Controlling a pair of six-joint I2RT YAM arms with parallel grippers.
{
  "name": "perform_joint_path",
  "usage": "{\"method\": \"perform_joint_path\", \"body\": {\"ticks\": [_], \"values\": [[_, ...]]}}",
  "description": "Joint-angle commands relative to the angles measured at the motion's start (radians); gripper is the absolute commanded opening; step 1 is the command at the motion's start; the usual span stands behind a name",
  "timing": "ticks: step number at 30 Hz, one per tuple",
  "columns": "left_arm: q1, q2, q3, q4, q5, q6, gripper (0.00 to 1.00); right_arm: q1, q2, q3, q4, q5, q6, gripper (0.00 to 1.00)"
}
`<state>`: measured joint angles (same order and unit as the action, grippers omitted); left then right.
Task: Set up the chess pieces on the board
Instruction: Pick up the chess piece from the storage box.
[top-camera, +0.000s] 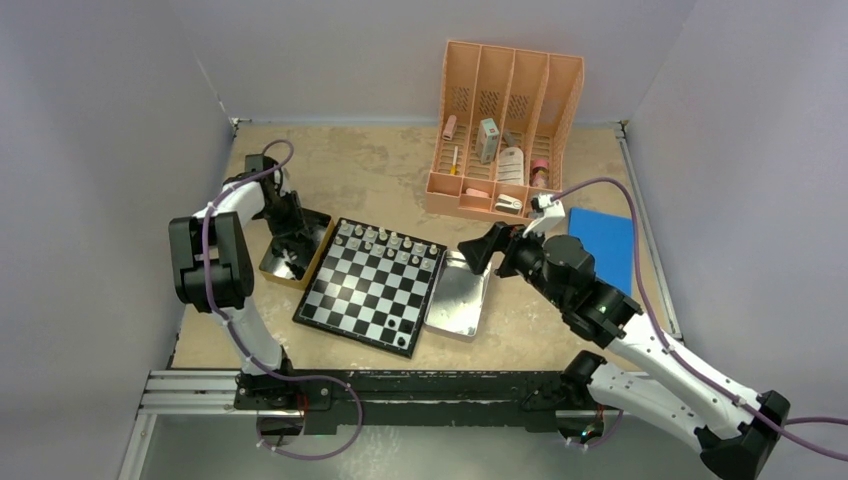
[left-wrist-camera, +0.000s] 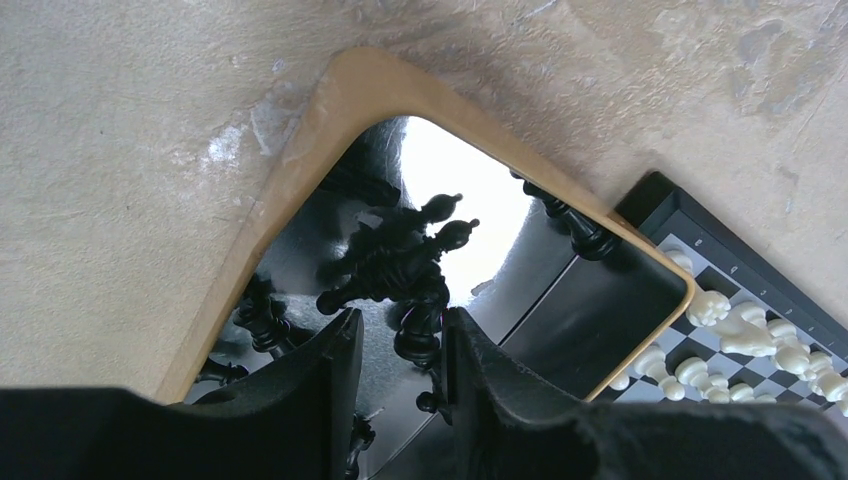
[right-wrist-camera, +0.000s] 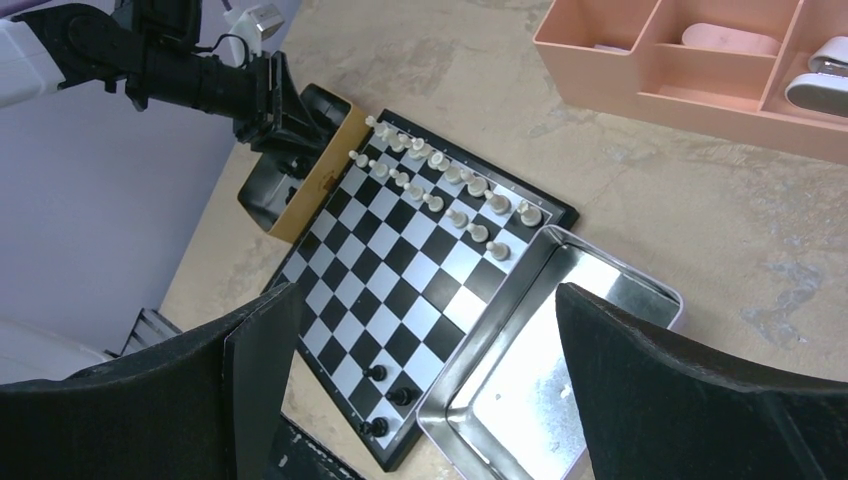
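Left end effector (left-wrist-camera: 400, 320): narrow, astride one black chess piece (left-wrist-camera: 418, 335) in the tan-rimmed box (left-wrist-camera: 300, 170) beside the board (top-camera: 350, 300); you cannot tell if it grips | right end effector (right-wrist-camera: 425, 300): wide, empty | centre on that piece, clear of its neighbours, then lift straight up.

**Shine against a dull surface**

The surface (top-camera: 380, 170) looks matt and rough, like mottled stone. The board (top-camera: 372, 295) gleams in glossy black and mirror-silver checks. The metal tray (top-camera: 460, 300) to its right is polished bright. The black chess pieces (left-wrist-camera: 400, 265) are glossy, and the left tool (left-wrist-camera: 400, 330) is matt, grainy plastic. The far organizer (top-camera: 566, 85) looks like smooth peach plastic.
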<state>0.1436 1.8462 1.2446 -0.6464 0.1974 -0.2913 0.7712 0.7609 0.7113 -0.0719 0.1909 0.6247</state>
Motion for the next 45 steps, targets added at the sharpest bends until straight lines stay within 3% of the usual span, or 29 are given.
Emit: {"method": "perform_joint_path", "body": {"ticks": [1, 12, 17, 25, 45], "values": [[0.005, 0.007, 0.041, 0.008, 0.014, 0.026, 0.35, -0.001, -0.022, 0.023, 0.004, 0.006, -0.014, 0.99], [0.005, -0.077, 0.050, 0.005, -0.059, 0.039, 0.35, -0.001, -0.010, 0.025, 0.027, 0.009, -0.038, 0.99], [0.004, -0.085, 0.075, 0.012, -0.001, 0.081, 0.37, -0.001, -0.013, 0.021, 0.031, 0.010, -0.034, 0.99], [0.004, -0.017, 0.122, -0.019, -0.058, 0.116, 0.38, -0.001, -0.035, 0.029, -0.006, 0.007, -0.045, 0.99], [-0.013, 0.060, 0.131, -0.050, 0.033, 0.140, 0.39, -0.001, -0.035, 0.030, 0.002, 0.018, -0.042, 0.99]]}}
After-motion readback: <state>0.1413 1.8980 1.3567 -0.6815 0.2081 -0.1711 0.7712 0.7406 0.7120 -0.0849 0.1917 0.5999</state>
